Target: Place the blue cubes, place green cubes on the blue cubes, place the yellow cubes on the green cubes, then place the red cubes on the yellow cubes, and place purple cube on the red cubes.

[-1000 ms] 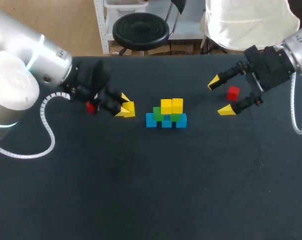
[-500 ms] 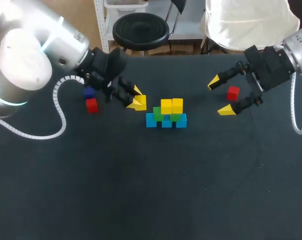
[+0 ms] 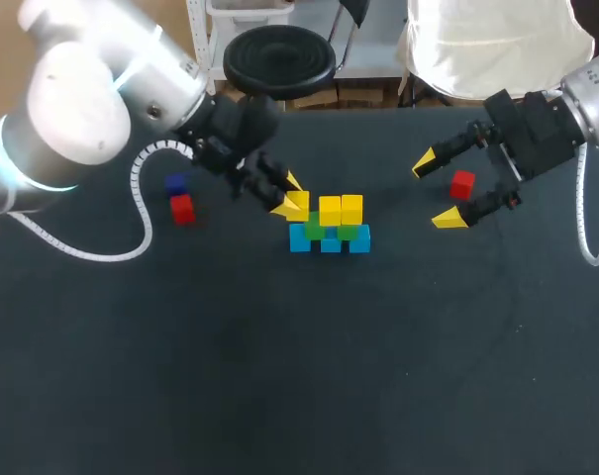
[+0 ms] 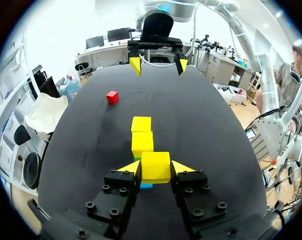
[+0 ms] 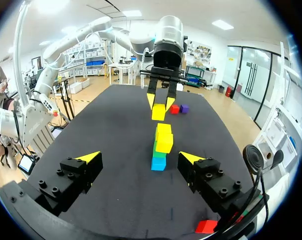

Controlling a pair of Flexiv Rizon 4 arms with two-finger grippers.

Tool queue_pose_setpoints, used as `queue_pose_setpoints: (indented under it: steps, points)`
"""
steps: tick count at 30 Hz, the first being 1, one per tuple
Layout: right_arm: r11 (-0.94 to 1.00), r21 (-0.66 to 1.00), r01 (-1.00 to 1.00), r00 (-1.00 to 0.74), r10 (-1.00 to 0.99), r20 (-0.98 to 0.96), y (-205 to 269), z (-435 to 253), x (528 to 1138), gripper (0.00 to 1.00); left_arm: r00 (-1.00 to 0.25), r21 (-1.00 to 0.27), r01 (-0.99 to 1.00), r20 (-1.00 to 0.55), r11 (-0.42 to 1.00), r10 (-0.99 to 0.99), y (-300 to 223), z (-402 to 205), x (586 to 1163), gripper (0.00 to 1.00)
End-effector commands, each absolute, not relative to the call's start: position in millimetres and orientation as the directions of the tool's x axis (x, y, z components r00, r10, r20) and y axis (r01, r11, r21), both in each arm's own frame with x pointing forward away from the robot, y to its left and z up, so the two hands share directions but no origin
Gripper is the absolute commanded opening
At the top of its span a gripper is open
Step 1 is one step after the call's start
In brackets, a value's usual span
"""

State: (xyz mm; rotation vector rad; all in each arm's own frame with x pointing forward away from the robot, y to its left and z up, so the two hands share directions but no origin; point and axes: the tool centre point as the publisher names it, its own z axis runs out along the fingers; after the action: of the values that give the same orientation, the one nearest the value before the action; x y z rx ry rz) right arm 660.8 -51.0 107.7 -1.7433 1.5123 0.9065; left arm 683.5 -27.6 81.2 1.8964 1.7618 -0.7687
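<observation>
Small yellow cube (image 4: 155, 166): pinched from both sides between the yellow-tipped fingers of the left hand (image 4: 155, 169), which are closed down to the cube's width. It hangs over the near end of the stack. Directly ahead of the hand, in line, are two yellow cubes (image 4: 142, 144). They sit on green cubes (image 3: 314, 227), which sit on a row of blue cubes (image 3: 330, 243) on the dark counter (image 3: 279, 376).

Step in hand, as I read it: seat this third yellow on the green layer.
- Keep it square to the row.
- Lower it straight, just beside the nearest yellow.
- Let go only once it bears on green. A sideways touch could shove the whole row.

Right hand (image 3: 438, 190): spread wide, holding nothing. A small red cube (image 3: 462, 184) lies on the counter close by its fingers, untouched.

Views:
- The left wrist view gives the line-up with the row but hides nearly all the green.
- The right wrist view shows the stack's layers from the side. It also shows a second red cube (image 5: 174, 108) and a small purple cube (image 5: 184, 108) behind the left hand.
</observation>
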Motion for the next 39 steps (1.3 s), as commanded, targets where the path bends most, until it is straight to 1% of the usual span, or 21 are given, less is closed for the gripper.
queue_pose_setpoints:
  steps: [1, 19, 39]
  points:
    - [-0.122, -0.035, -0.992, 0.096, -0.541, -0.836, -51.3, 107.5, 660.2, 1.0, 0.035, -0.054, 0.994, -0.659, -0.094, 0.752, -27.6, 80.8, 683.8, 0.0]
    - [-0.122, -0.035, -0.992, 0.096, -0.541, -0.836, -51.3, 107.5, 660.2, 1.0, 0.027, -0.059, 0.994, -0.668, -0.089, 0.744, -30.4, 79.4, 679.1, 0.0]
    - [-0.122, -0.035, -0.992, 0.096, -0.541, -0.836, -51.3, 107.5, 660.2, 1.0, -0.06, -0.121, 0.992, -0.632, -0.022, 0.773, -37.6, 79.4, 677.1, 0.0]
